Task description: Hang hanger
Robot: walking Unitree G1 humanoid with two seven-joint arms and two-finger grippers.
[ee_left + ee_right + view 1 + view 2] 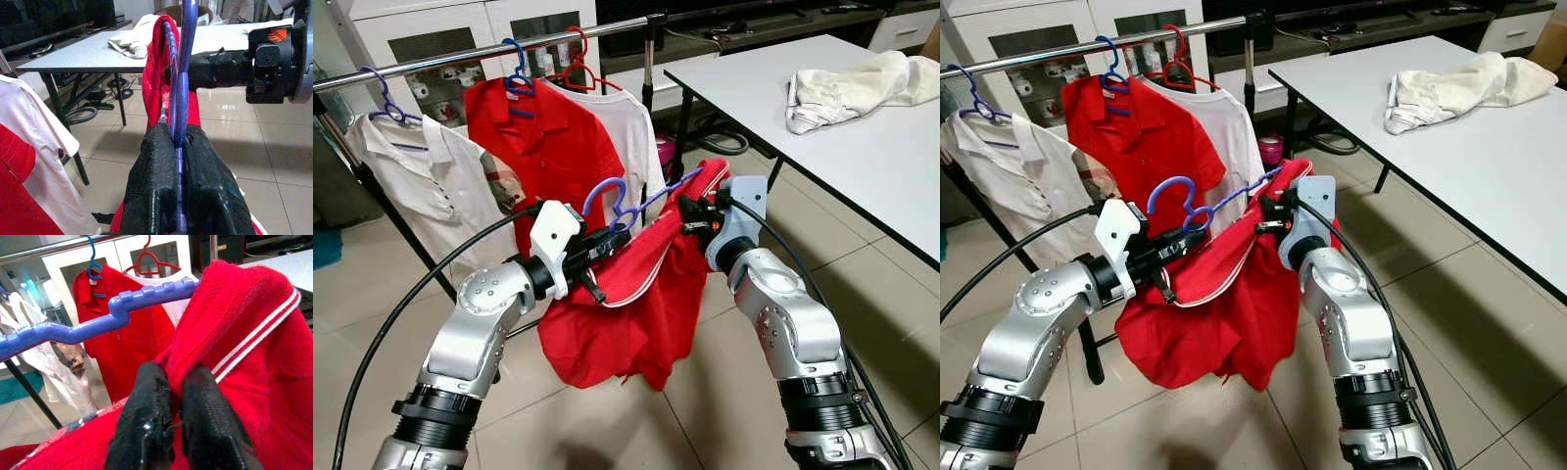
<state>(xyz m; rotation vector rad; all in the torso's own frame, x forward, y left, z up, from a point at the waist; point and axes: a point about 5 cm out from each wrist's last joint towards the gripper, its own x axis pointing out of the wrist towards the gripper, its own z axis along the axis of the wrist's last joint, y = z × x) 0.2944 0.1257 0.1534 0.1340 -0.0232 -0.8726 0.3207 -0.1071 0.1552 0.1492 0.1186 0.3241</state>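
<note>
A garment rack [460, 57] carrying three hung shirts stands in front of the robot, a white table [862, 147] to its right. Held between both arms is a red polo shirt [636, 304] on a blue hanger [622, 201] — left gripper [607, 240] clamped on the hanger, right gripper [695, 217] pinching the shirt's fabric.

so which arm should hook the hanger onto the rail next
Left. Its tool grips the blue hanger just under the hook, on the rail side; the right tool only pinches the red shirt.
</note>
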